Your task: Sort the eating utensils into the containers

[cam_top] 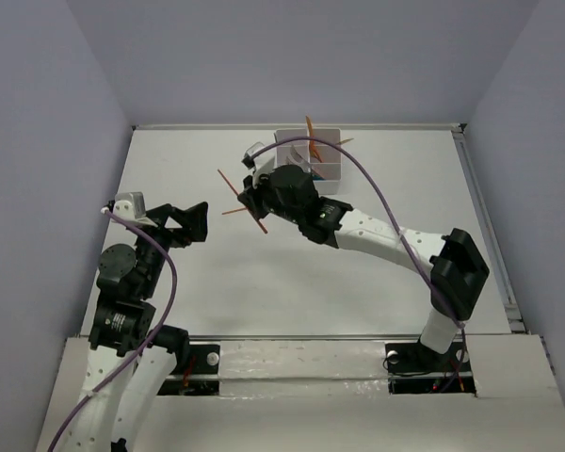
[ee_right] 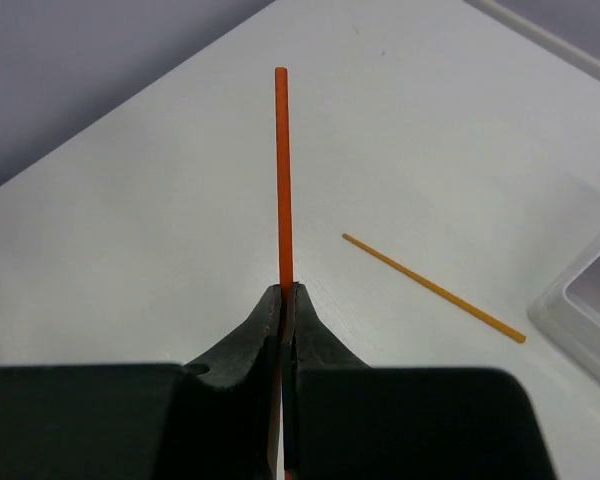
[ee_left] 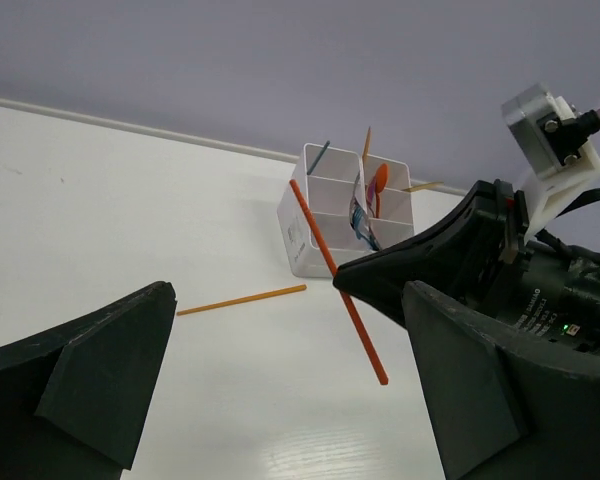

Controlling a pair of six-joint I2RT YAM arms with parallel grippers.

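Pinching a thin orange stick [ee_right: 281, 170] between closed jaws, the right gripper [ee_right: 285, 292] holds it aloft, probably for the white gridded plastic bins [ee_left: 302, 235]; the left gripper [ee_left: 290, 340] gapes empty.

**Item Count**

Arms: 2, the left arm [cam_top: 122, 282] and the right arm [cam_top: 386, 240].

Grippers: 2, one per arm, the left gripper [cam_top: 203, 222] and the right gripper [ee_right: 288, 292].

Container block [ee_left: 298, 240]: 1, white. Its dividers run two wide by three deep, giving 6 compartments.

Thin sticks: 5 in total.
- Outside the block: 2, comprising 1 red-orange stick [ee_right: 282, 180] and 1 pale orange stick [ee_right: 432, 287].
- Standing in the block: 3, comprising 1 teal stick [ee_left: 318, 157], 1 orange stick [ee_left: 366, 143] and 1 tan stick [ee_left: 420, 186].

Spoons: 1, an orange spoon [ee_left: 379, 182], in the block.

Unidentified: 1 multicoloured piece [ee_left: 363, 218] in the block. Its kind cannot be determined.
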